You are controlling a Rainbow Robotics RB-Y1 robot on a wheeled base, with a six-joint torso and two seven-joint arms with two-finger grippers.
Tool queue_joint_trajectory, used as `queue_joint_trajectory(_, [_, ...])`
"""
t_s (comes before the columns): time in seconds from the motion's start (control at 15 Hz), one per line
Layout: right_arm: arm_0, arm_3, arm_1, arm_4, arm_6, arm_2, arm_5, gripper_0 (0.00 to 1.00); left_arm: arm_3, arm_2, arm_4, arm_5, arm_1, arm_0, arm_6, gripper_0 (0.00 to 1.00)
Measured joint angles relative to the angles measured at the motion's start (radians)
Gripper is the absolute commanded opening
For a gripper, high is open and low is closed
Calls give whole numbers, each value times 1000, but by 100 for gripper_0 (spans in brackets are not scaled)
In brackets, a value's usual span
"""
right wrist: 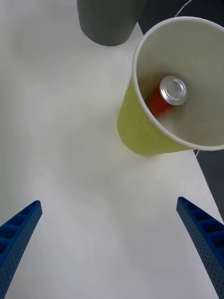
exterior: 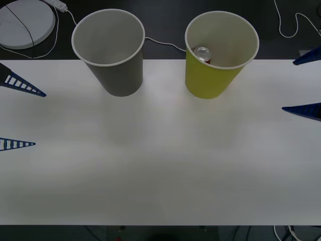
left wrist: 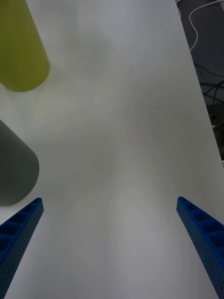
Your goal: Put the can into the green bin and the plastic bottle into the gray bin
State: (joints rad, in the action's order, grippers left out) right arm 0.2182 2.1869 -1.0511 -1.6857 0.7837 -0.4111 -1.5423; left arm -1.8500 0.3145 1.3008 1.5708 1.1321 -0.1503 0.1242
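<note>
Table (exterior: 160, 165), white and bare in front, spans the frame. At left edge the left gripper (exterior: 20, 116) hangs with fingers spread, holding nothing. Upper left: a white disc (exterior: 25, 22) with cables on the dark floor. Gray bin (exterior: 111, 50) stands left of green bin (exterior: 218, 55); the can (exterior: 202, 54) lies inside the green one. At right edge the right gripper (exterior: 306, 83) is likewise spread and empty.

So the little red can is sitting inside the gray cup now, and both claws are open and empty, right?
Not quite: the can sits inside the green cup, not the gray cup, as the right wrist view shows. Both claws, left and right, are open and empty.
</note>
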Motion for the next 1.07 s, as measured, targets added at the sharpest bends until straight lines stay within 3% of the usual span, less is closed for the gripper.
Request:
queue_joint_trajectory(0.2, [-122, -7, 0, 75, -127, -66, 35, 100, 0, 0, 0, 0, 0, 0, 0, 100])
queue_joint_trajectory(0.53, [-243, -142, 0, 251, -348, -120, 59, 100, 0, 0, 0, 0, 0, 0, 0, 100])
queue_joint_trajectory(1.07, [-353, -320, 0, 380, -629, -147, 59, 100, 0, 0, 0, 0, 0, 0, 0, 100])
